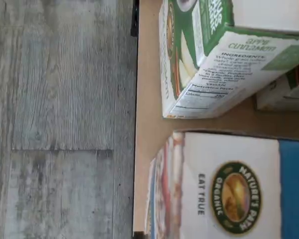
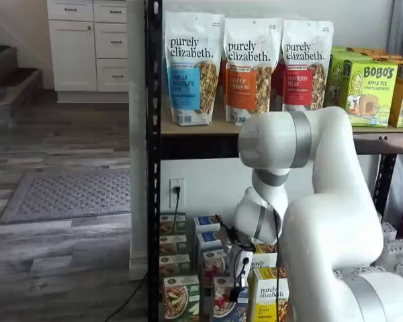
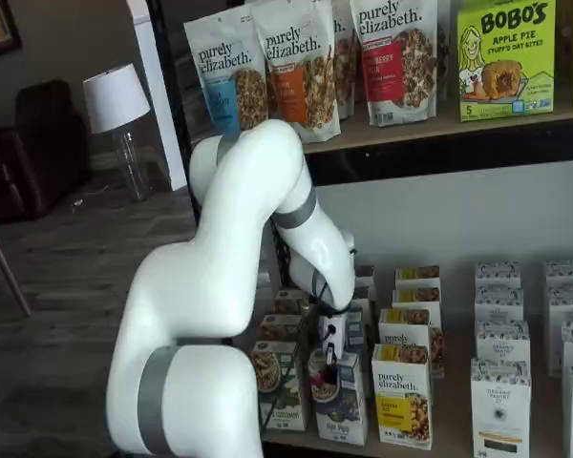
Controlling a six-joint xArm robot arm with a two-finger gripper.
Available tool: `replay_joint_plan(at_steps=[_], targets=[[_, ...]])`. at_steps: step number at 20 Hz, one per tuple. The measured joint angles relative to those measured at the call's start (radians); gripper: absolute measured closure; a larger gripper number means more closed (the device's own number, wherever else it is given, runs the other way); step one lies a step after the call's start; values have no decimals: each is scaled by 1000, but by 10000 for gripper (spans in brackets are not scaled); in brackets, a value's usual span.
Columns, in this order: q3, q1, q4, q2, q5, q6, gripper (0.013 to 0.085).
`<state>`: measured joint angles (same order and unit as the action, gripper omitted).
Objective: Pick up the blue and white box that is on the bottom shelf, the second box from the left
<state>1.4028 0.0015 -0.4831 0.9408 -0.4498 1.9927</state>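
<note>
Gripper (image 3: pixel 331 367) hangs right over the front of the bottom shelf (image 3: pixel 458 434), white body with black fingers pointing down, and in both shelf views the fingers show side-on, so I cannot tell whether they are parted or closed. Close beside them stands the blue and white box (image 3: pixel 341 405), front of its row, white top and blue lower face with a bowl of flakes; the fingertips sit below its top edge. From the wrist view that same box (image 1: pixel 229 186) fills the lower right of the frame, its white lid carrying the Nature's Path Organic seal and a blue strip along one side. Just beside it, apart by a narrow strip of tan board, the green-and-white Apple Cinnamon box (image 1: pixel 214 59) stands close, ingredients panel showing. On the other flank in a shelf view, the yellow purely elizabeth box (image 3: pixel 404 396) crowds in near. Behind, more boxes alike (image 3: pixel 349 324) queue in the row. Above, granola bags (image 3: pixel 306 62) line the upper board, and the white arm (image 3: pixel 239 277) blocks much of the rack
</note>
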Motion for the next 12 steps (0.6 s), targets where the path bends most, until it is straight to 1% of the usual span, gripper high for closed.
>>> replay_joint_plan(at_steps=[1,2,3,7,10,11,12], targets=[[0,0,3,0,0,-2,330],[0,0,6,0,-1,-5,330],[0,0,13,0,-2,-12,370],[0,1,53,1,1,-47,370],[0,1,48,1,-2,-42,370],[-1,1,39,1,-1,-35,410],[-1,1,32,1,-2,-29,410]])
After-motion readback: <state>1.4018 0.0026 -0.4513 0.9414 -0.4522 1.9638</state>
